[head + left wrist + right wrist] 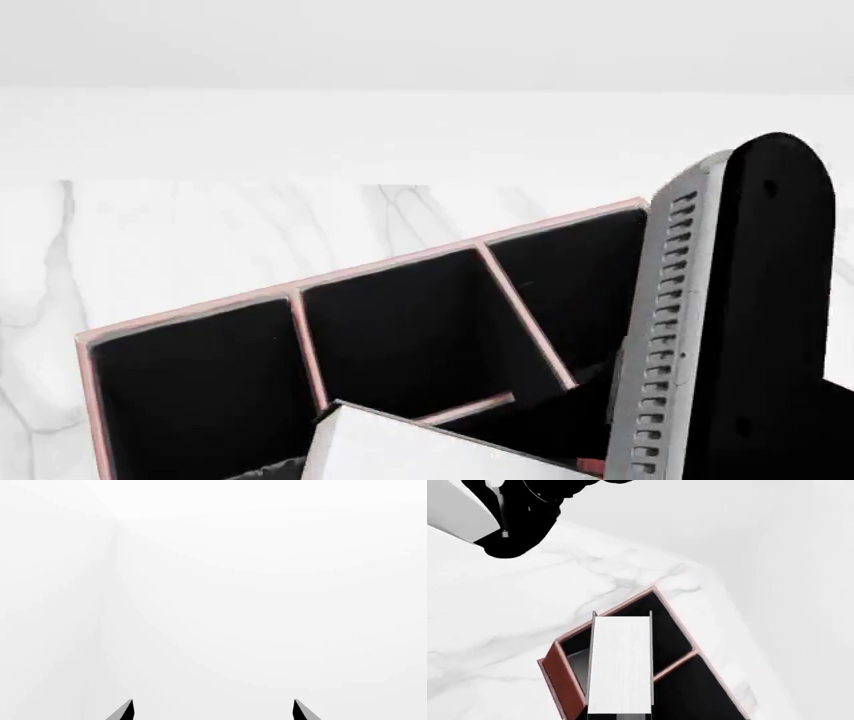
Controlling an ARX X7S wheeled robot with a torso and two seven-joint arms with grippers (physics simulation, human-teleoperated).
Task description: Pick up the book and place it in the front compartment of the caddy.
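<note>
The book (620, 665) shows its white page edge between thin black covers. My right gripper (620, 716) is shut on it at the near end, with only dark finger bits showing. The book hangs over the caddy (559, 677), a reddish-brown box with pale rims and black cells. It is above the cell beside a thin divider (675, 663); I cannot tell whether it touches. In the head view the book's white edge (427, 452) sits low over the caddy's near cells (300, 292). My left gripper (213, 711) is open and empty, facing a white wall.
The caddy stands on a white marble counter (200, 230) near its corner (694, 567), with white walls behind. My right forearm (734, 320) covers the caddy's right side in the head view. The robot's black-and-white body (507, 520) shows beyond the counter.
</note>
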